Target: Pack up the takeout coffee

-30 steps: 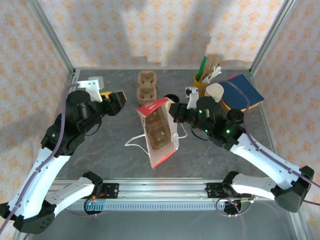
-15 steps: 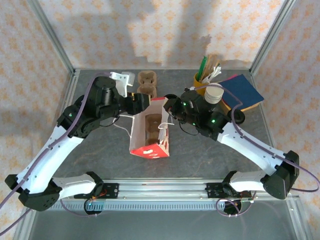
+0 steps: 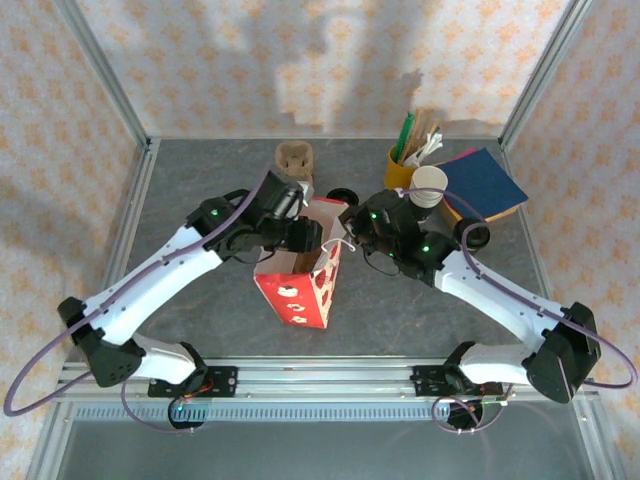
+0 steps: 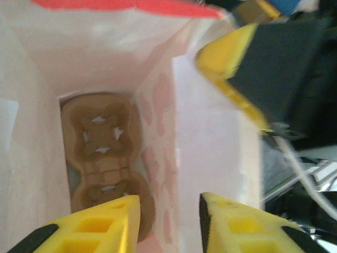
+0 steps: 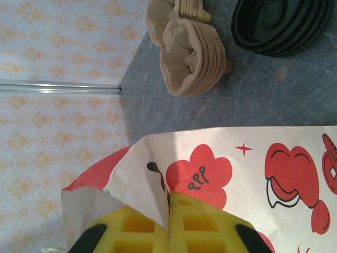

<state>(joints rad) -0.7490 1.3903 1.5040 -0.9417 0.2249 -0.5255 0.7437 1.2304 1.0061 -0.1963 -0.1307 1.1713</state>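
**While the bag is held at its mouth: coffee not packed yet**

Progress, judged from how things lie:
- Bag (image 3: 293,287) stands upright mid-table, mouth up.
- Carrier (image 4: 102,153) lies flat on the bag's floor, and both wells look empty.
- Coffee (image 3: 474,234) is not in the bag. It sits on the table (image 3: 200,170).

Left to do, as I read it: get the mouth wide enough, fetch the coffee, lower it into a well, let go.

Claws:
- My right claw (image 5: 169,211) is pressed together on the bag's rim, with the paper edge pinched between the pads.
- My left claw (image 4: 169,211) is spread. Both fingers are at the bag's mouth, with no side wall between them. I see no pinch on the wall.

Coffee relative to the claws: it is off to the right, past my right wrist and beside that forearm. It is well apart from the bag and from both sets of fingertips. From above it shows as a small dark round, too small to say more. The right claw is the nearer one, but it is occupied with the rim.
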